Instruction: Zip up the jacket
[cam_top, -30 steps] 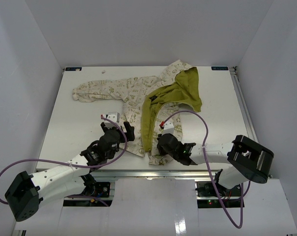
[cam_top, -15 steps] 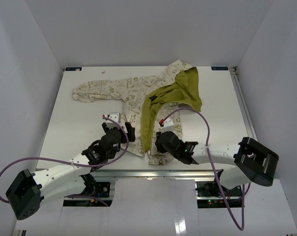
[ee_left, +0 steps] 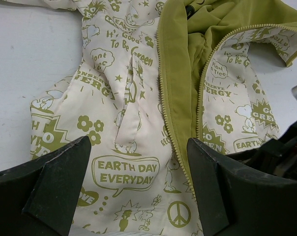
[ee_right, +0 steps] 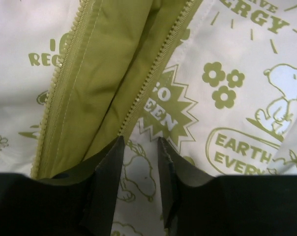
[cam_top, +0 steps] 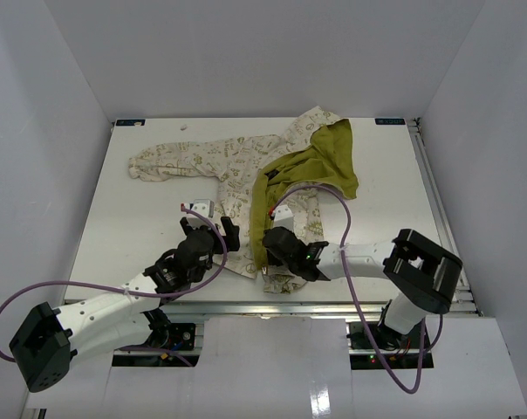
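On the white counter (cam_top: 141,227), boxed by plain white walls (cam_top: 246,52), the unzipped jacket (cam_top: 237,166) lies; left end effector (ee_left: 137,162) spread wide, right end effector (ee_right: 138,150) slightly parted.

Camera layout: one high overview, two close wrist views.
The top camera looks down from 6 o'clock, behind the arms (cam_top: 106,305), over the whole table (cam_top: 141,218). Both wrist cameras hang close over the jacket's (cam_top: 237,161) near end, the left facing roughly 1 o'clock, the right seemingly 11; all share the open zipper (ee_right: 160,61).
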You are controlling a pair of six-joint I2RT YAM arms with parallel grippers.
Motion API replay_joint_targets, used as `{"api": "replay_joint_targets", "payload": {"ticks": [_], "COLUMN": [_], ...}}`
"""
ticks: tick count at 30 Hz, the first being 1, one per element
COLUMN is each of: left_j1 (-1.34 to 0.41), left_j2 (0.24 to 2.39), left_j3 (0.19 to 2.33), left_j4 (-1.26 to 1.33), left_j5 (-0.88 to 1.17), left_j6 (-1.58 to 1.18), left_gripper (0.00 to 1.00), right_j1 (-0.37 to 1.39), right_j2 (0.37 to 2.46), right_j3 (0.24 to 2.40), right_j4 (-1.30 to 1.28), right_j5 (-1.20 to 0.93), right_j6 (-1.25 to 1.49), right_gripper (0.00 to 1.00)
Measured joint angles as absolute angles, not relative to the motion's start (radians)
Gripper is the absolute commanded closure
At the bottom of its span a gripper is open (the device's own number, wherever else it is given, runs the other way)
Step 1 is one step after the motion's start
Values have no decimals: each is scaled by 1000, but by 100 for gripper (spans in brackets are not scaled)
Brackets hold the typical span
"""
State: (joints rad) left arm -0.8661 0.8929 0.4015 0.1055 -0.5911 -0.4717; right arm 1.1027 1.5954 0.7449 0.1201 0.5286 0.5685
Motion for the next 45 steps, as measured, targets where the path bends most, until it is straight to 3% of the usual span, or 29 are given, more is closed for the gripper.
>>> {"api": "replay_joint_targets", "payload": {"ticks": [2,4,19,22,24,30,40,41,43,45], "left_j1": [-866,-866,-866,-866,-866,-866,-866,-866,-866,-866], "left_j2": [891,888,893,904,914,922,920,920,920,920], "left_j3": [402,402,402,402,402,402,402,402,402,402], "left_j4": [105,105,106,106,106,105,105,105,105,105], "left_j5": [-591,-590,-568,-567,-566,-565,-565,-565,-565,-565], "left_j6": [-472,-472,-479,-479,-479,-480,-480,-479,-479,-480], "left_gripper": [10,10,10,10,10,10,11,10,10,10], "right_j1": [1103,1103,1108,1108,1107,1079,994,991,991,991], "right_j2": [1631,1647,1511,1473,1472,1529,1573,1574,1578,1584], "right_j3": [767,772,772,771,770,769,769,769,769,769], "right_j4": [114,102,48,54,54,35,0,2,10,17], "right_j5": [531,539,622,634,647,676,606,592,569,554], "right_j6": [572,573,539,530,522,486,380,373,361,353], "right_gripper": [82,92,92,62,53,49,61,64,83,91]}}
